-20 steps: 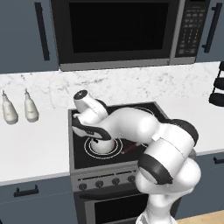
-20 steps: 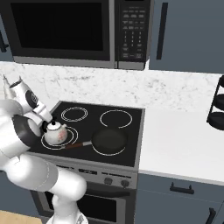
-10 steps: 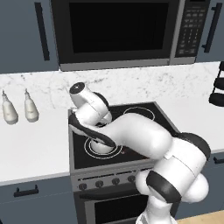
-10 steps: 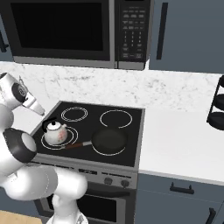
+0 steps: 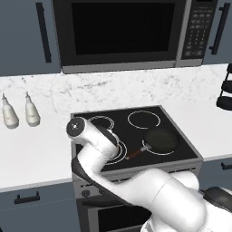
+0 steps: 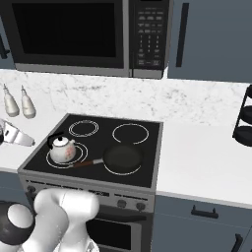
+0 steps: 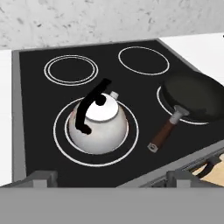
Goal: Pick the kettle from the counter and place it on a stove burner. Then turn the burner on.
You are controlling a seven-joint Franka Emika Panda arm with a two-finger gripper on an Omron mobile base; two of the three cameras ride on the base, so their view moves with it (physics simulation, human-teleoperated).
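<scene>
Kettle (image 7: 98, 124) sits upright inside the large double-ring stove burner (image 7: 61, 151), front-left of the cooktop (image 7: 39, 94); in the right base view it's at about 9 o'clock from the frying pan (image 6: 123, 158). Placement looks done to me; what's left is the knob.

My hand (image 7: 107, 178) is released, jaws spread wide, nothing between them, backed off at the stove's front edge with the kettle standing apart at 12 o'clock.

Handling, my guess: small squat metal body, rigid, smooth and round, so slippery on the sides. Probably light. If I had to take it again I'd go for the thin black arched handle (image 7: 89, 109), not the belly or the lid knob (image 7: 114, 95). Handle arcs across the top.

Containers: kettle lid is on, contents can't tell. Pan sits on the front-right ring, empty, wooden-looking handle pointing at 7 o'clock toward the kettle, close but not touching. Two bottles (image 5: 18, 113) on the worktop (image 5: 36, 154), well left of the stove, contents can't tell.
</scene>
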